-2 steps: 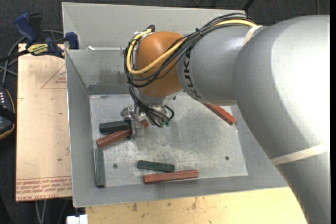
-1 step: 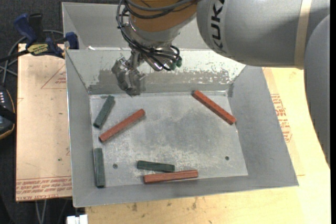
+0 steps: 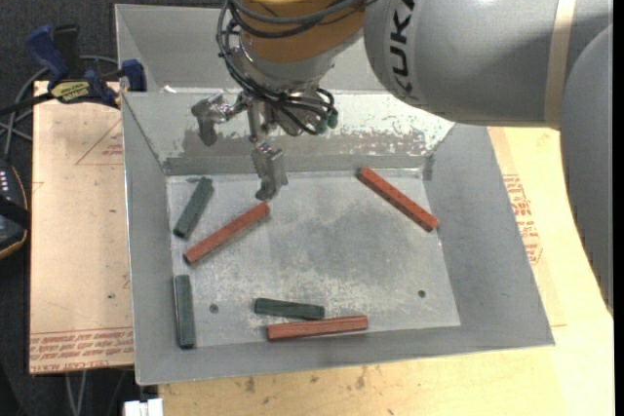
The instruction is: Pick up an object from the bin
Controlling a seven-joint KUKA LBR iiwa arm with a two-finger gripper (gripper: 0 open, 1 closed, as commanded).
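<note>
At the bin's (image 3: 148, 248) left, a green stick (image 3: 193, 208) lies slanted, with a red stick (image 3: 226, 232) just right of it. The gripper (image 3: 239, 163) hangs over that red stick's upper end, one finger (image 3: 270, 175) close above it. You see its fingers spread, nothing between them. The arm (image 3: 487, 24) reaches in from the right, wrist pointing down by the back wall. Farther right lies a second red stick (image 3: 397, 199).

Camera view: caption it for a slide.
Claw above the upper end of a red-brown flat stick, left half of the grey metal bin; five other sticks scattered.
</note>
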